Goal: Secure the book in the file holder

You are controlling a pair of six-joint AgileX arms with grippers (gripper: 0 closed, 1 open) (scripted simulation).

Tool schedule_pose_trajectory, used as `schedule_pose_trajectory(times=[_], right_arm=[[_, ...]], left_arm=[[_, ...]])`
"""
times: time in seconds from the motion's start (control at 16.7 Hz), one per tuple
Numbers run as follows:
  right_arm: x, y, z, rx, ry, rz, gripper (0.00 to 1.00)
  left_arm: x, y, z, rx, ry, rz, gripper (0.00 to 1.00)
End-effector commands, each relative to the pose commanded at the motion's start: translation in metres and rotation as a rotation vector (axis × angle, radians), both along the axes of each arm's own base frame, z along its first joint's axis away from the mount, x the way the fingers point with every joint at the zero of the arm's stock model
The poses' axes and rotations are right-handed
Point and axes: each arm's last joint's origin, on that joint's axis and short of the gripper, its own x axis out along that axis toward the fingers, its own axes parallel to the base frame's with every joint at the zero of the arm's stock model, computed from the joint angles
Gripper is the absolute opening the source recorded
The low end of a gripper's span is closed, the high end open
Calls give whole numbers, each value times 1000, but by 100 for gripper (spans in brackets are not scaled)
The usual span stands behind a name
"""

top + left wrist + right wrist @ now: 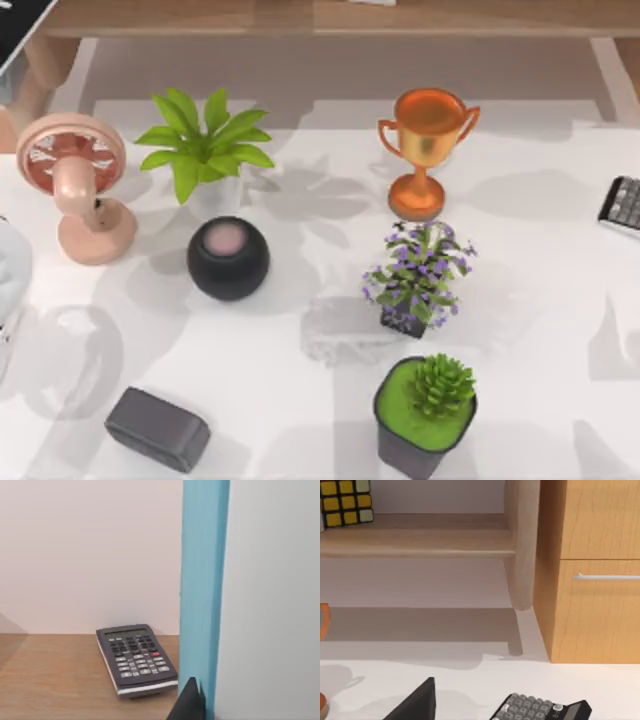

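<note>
Up close in our left wrist view, the book (202, 580) appears as a tall teal-blue band, its spine or edge, standing upright with its long axis vertical. A pale grey-white face spreads beside it. One dark fingertip (187, 702) of our left gripper sits against the foot of the blue band, so the gripper seems to hold the book, though we cannot tell how its jaws stand. Behind the book, a dark calculator (135, 660) lies flat on a wooden shelf (50, 680).

From above, the white table (280, 400) carries a pink fan (75, 185), a leafy green plant (200, 150), a black round speaker (228, 257), a copper trophy (425, 150), a purple flowering plant (418, 275), a potted succulent (425, 415) and a dark grey box (157, 428).

Our right wrist view shows one dark fingertip (415, 705) above the table near a keyboard, with a wooden cabinet (590, 580) and a colourful puzzle cube (345, 502) beyond; whether this gripper is open we cannot tell.
</note>
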Motion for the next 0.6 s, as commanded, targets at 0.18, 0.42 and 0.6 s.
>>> schedule_pose_trajectory(times=[0.18, 0.42, 0.6], right_arm=[[0, 0, 0, 0, 0, 0, 100], [0, 0, 0, 0, 0, 0, 100], [0, 0, 0, 0, 0, 0, 100]], left_arm=[[-2, 13, 11, 0, -32, 14, 0], [1, 90, 42, 71, -133, 138, 0], [6, 173, 49, 219, -158, 295, 0]])
